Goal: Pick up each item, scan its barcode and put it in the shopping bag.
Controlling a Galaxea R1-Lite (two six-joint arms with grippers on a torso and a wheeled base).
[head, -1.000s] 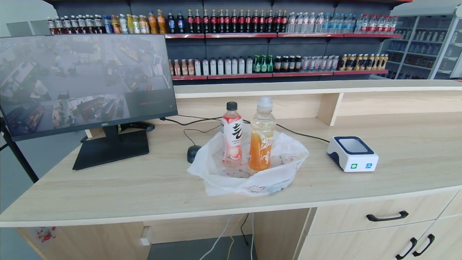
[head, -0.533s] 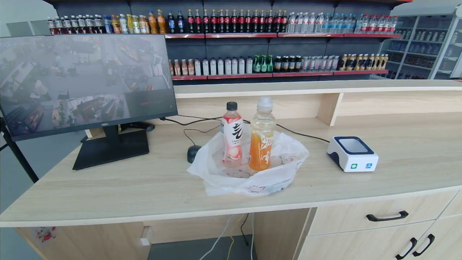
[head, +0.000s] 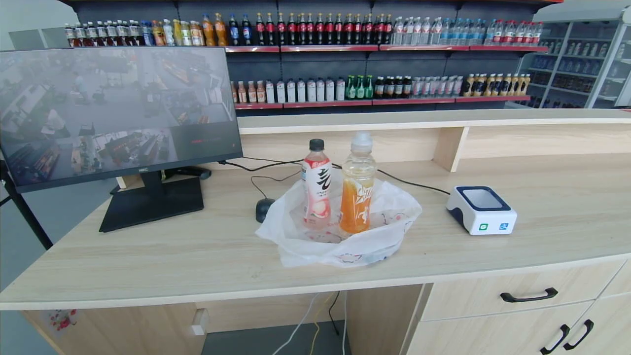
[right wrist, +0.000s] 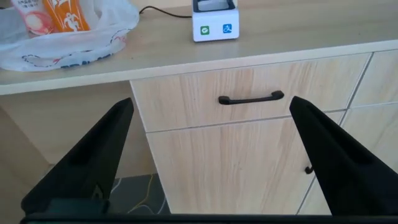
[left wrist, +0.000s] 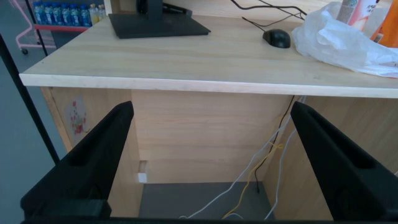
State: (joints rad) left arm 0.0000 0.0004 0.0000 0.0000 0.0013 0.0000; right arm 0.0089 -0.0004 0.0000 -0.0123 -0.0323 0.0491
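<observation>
A pink bottle (head: 316, 190) and an orange bottle (head: 357, 190) stand upright in the shopping bag (head: 345, 249) on the table (head: 172, 261), scanner (head: 480, 209) nearby. Left pincer (left wrist: 211, 112) and right pincer (right wrist: 211, 106): wide open, empty.

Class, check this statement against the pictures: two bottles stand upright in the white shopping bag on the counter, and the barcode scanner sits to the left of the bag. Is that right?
One detail is wrong. The barcode scanner sits to the right of the shopping bag, not to its left, as the head view shows. The rest holds: the pink-labelled bottle and the orange bottle stand upright in the bag on the counter.
</observation>
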